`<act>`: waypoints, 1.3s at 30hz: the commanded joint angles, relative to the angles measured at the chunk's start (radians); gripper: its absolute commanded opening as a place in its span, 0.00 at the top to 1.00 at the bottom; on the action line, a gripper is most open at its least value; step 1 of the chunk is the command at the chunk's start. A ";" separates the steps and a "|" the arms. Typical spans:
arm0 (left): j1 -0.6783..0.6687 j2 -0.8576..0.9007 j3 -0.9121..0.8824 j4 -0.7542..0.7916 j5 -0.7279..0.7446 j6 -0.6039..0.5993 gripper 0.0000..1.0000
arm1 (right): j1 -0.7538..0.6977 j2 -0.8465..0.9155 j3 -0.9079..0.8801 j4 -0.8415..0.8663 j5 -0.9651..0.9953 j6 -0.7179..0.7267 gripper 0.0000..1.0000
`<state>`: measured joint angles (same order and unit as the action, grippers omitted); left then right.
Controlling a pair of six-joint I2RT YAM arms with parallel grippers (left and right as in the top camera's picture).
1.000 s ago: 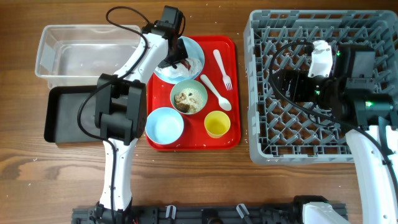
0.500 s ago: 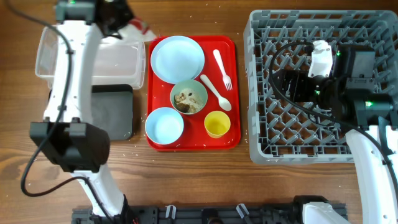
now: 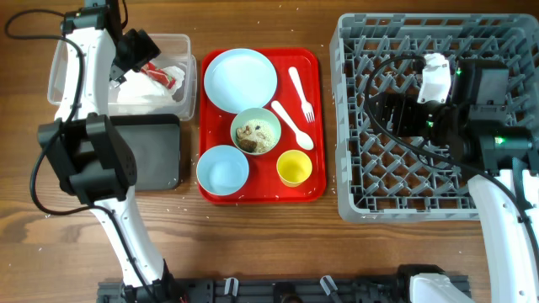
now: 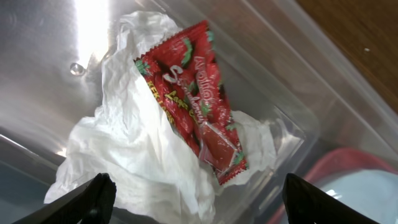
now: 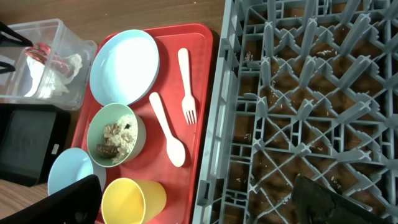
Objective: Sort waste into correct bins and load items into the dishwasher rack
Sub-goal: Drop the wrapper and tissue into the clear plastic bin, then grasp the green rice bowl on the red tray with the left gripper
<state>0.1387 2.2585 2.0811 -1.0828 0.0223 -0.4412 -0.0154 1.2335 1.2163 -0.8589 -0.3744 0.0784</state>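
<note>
The crumpled white napkin (image 4: 137, 162) and the red-and-white wrapper (image 4: 199, 112) lie loose in the right end of the clear tub (image 3: 76, 50). My left gripper (image 3: 141, 57) hangs open just above them with nothing between its fingers (image 4: 84, 200). On the red tray (image 3: 316, 181) sit the bare blue plate (image 3: 240, 79), a bowl of rice crumbs and brown bits (image 3: 256, 131), an empty blue bowl (image 3: 223, 169), the yellow cup (image 3: 294, 167), the fork (image 3: 301, 93) and the spoon (image 3: 292, 124). My right gripper (image 3: 372, 109) is open over the grey dishwasher rack (image 3: 421, 194).
The shallow black tray (image 3: 156, 156) lies in front of the clear tub, partly under my left arm. Rice grains are scattered on the wooden table (image 3: 269, 244) around the tray and under the rack. My right arm's cable loops over the rack.
My left arm swung from the plate to the clear tub carrying the napkin and wrapper, then opened and let them go there. The right arm has not moved.
</note>
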 commanded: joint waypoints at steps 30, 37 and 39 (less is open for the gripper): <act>-0.699 -0.193 -0.469 0.194 0.036 -0.174 0.52 | -0.004 0.008 0.019 0.003 -0.020 0.029 0.00; -0.705 -0.169 -0.561 0.294 0.028 -0.173 0.65 | -0.004 0.008 0.019 0.001 -0.020 0.037 0.01; -0.704 -0.155 -0.565 0.295 0.029 -0.173 0.72 | -0.004 0.008 0.019 0.000 -0.020 0.037 0.00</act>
<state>-0.5613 2.0708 1.5337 -0.7914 0.0719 -0.6044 -0.0154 1.2335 1.2163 -0.8597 -0.3744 0.1009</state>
